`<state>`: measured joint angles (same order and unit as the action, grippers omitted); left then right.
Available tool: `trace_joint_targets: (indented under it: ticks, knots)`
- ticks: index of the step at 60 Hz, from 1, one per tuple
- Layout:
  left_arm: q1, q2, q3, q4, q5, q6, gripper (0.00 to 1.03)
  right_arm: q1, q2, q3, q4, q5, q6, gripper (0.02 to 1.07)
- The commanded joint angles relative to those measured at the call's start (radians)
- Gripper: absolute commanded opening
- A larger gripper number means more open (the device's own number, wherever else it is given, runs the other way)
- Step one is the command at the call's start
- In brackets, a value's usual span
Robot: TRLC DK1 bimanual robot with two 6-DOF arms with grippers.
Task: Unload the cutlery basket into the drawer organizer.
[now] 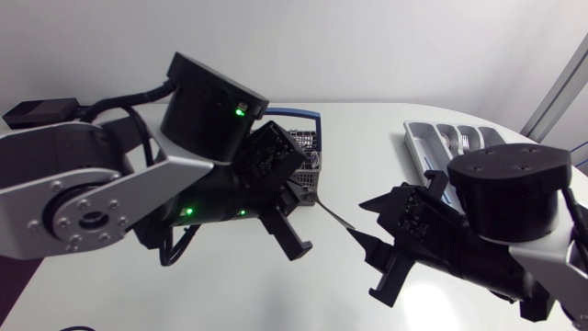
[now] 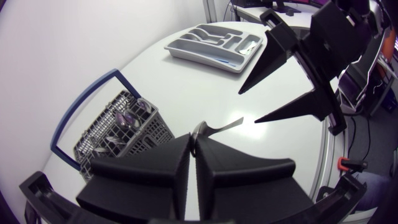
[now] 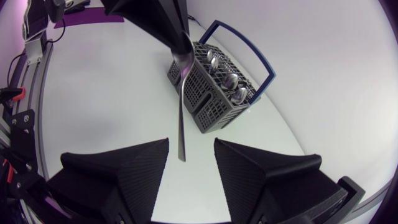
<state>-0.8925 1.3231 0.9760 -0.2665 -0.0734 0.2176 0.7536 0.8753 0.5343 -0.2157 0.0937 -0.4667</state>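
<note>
My left gripper (image 2: pixel 193 140) is shut on the bowl end of a silver spoon (image 2: pixel 219 127) and holds it above the table, right of the grey cutlery basket (image 1: pixel 308 154). The spoon's handle (image 1: pixel 338 221) points at my right gripper (image 1: pixel 375 241). In the right wrist view the handle tip (image 3: pixel 181 149) lies between the right gripper's (image 3: pixel 190 155) spread fingers (image 3: pixel 124 177) and touches neither, so that gripper is open. Several more spoons stand in the basket (image 3: pixel 217 84), which has a blue handle. The grey drawer organizer (image 1: pixel 424 140) sits at the far right with cutlery in its compartments.
The basket (image 2: pixel 118 134) stands behind my left arm, the organizer (image 2: pixel 211 46) beyond my right gripper's fingers (image 2: pixel 292 109). The curved table edge (image 2: pixel 323 155) runs close behind my right arm. Bare white tabletop (image 1: pixel 303 294) lies under both grippers.
</note>
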Motion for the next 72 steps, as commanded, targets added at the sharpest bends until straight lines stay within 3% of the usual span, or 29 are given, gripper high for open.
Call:
trace_joint_targets:
  ticks: [1, 25, 45, 72]
  knots:
    - [0.003, 0.044, 0.056, -0.017, 0.037, -0.083, 0.04, 0.01, -0.007, -0.028, 0.026, 0.014, 0.033, 0.57]
    - [0.05, 0.137, 0.199, -0.108, 0.156, -0.218, 0.04, 0.05, 0.001, -0.033, 0.099, 0.11, 0.025, 0.57]
    - [0.116, 0.188, 0.25, -0.143, 0.271, -0.268, 0.04, 0.124, -0.006, -0.037, 0.142, 0.25, -0.004, 0.57]
    - [0.159, 0.24, 0.262, -0.146, 0.357, -0.287, 0.04, 0.147, 0.036, -0.042, 0.188, 0.288, -0.03, 0.57]
